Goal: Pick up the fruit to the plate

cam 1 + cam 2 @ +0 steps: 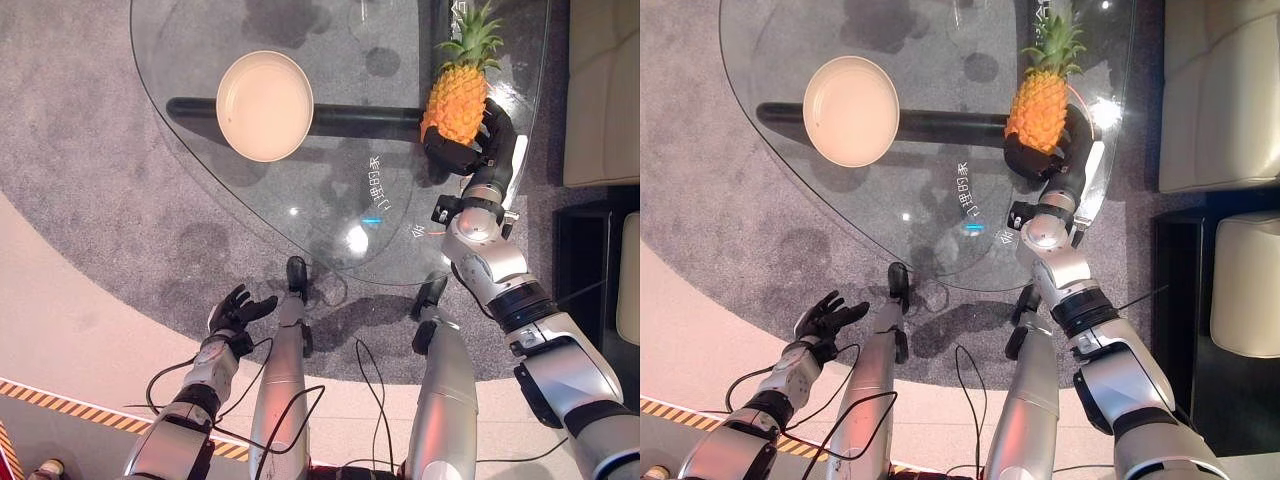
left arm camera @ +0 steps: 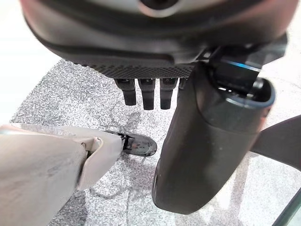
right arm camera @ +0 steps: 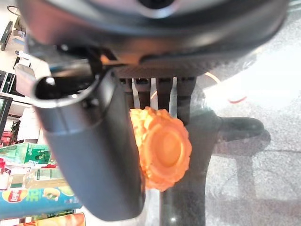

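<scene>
Grey carpet (image 1: 90,180) spreads under a rounded glass bench (image 1: 330,230), with a paler floor nearer the robot and a strip of yellow-and-black hazard tape (image 1: 60,402) at its left edge. Cream sofa cushions (image 1: 1220,100) stand past the bench on the right.

Low on the left, off the bench and above the carpet, the left hand (image 1: 237,310) hangs palm-up with its fingers (image 2: 148,94) loosely spread and nothing in them; its own wrist view looks down past straight fingertips to carpet and the robot's own leg and foot.

On the glass, toward the far left side, sits a round cream plate (image 1: 265,105), bare inside. A dark bar of the bench's frame shows through the glass from behind the plate toward the right.

Well to the right of the plate is the pineapple (image 1: 458,95) — orange body, green crown pointing away from the robot. The right hand (image 1: 470,150) reaches out over the bench with the arm stretched forward, and cups the fruit at its lower end. The head views show dark fingers curled about the base; the right wrist view adds what they cannot — the round underside of the pineapple (image 3: 162,146) pressed between the thumb and the row of fingers (image 3: 164,94), so the grip is closed on it. Whether the fruit is touching the glass cannot be told.
</scene>
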Motion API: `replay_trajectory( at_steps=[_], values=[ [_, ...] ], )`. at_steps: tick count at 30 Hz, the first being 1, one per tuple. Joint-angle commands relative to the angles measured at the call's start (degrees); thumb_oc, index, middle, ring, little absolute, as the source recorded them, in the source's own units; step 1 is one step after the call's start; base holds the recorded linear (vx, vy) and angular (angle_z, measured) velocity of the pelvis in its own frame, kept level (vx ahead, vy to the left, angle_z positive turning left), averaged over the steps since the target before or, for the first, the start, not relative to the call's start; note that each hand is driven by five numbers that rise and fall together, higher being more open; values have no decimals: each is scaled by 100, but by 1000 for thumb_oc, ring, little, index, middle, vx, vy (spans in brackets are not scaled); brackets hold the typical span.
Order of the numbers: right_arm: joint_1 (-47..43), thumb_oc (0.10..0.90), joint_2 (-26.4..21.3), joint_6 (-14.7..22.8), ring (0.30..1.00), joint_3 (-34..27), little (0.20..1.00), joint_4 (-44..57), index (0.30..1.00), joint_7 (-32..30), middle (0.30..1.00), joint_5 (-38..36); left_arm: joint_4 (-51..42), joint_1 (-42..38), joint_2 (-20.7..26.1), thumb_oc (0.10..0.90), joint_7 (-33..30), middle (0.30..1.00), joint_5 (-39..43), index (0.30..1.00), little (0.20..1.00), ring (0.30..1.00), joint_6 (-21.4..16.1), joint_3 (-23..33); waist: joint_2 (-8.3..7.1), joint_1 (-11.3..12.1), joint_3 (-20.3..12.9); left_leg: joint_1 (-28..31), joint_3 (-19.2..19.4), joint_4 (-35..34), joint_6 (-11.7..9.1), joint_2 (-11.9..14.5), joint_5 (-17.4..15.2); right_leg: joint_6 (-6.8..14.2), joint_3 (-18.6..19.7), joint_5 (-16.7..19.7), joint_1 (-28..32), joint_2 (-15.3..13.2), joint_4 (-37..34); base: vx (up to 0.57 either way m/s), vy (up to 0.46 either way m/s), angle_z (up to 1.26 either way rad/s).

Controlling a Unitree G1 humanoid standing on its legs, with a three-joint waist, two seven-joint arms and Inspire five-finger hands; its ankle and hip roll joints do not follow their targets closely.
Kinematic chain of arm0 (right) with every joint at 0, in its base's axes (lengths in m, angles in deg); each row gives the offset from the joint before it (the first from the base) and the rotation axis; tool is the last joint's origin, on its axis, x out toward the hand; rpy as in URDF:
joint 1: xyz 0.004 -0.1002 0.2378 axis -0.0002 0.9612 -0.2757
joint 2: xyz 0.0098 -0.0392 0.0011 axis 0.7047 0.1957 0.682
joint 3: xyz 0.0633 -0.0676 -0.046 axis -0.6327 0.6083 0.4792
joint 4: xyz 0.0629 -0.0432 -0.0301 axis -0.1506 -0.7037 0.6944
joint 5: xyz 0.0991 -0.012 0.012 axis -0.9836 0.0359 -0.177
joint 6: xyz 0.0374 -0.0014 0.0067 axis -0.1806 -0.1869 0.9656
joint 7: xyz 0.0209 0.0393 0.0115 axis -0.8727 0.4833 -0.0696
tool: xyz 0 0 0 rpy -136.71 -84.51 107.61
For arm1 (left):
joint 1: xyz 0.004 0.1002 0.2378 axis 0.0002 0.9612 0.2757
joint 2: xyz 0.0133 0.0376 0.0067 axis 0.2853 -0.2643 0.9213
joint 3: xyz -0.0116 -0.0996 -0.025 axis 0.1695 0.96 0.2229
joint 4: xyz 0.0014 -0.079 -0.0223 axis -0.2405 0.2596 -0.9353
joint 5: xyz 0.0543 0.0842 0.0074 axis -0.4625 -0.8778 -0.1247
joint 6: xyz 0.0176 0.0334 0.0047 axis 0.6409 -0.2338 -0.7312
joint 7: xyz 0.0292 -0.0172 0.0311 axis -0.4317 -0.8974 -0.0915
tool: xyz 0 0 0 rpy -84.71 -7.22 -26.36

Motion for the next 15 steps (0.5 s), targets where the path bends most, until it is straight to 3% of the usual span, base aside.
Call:
replay_trajectory(
  at_steps=[1,2,9,15],
  values=[
    [-269,100,-266,195,300,53,200,224,300,140,300,492,-12,294,121,800,-29,900,276,900,900,900,-253,73,231,41,-99,-121,-40,404,-67,31,-413,282,-45,287,178,-58,-617,0,0,0],
    [-305,100,-298,151,300,45,200,317,300,60,300,606,-120,214,152,800,-96,900,381,900,900,900,-336,173,232,23,-99,-258,-32,350,-34,19,-247,222,-60,447,62,-38,-703,-75,27,-2],
    [-271,100,-423,138,300,24,200,497,300,-3,300,1013,-367,29,335,800,-305,900,844,900,900,900,-605,523,255,-36,-99,-221,11,313,-50,21,-234,211,-5,405,60,-1,-688,-17,30,-2],
    [-143,100,-550,297,300,10,200,852,300,83,300,1659,-803,-328,600,800,-786,900,1121,900,900,900,-1103,912,245,-102,-99,-222,22,304,-69,28,-222,192,44,349,47,42,-641,0,0,0]
  ],
)
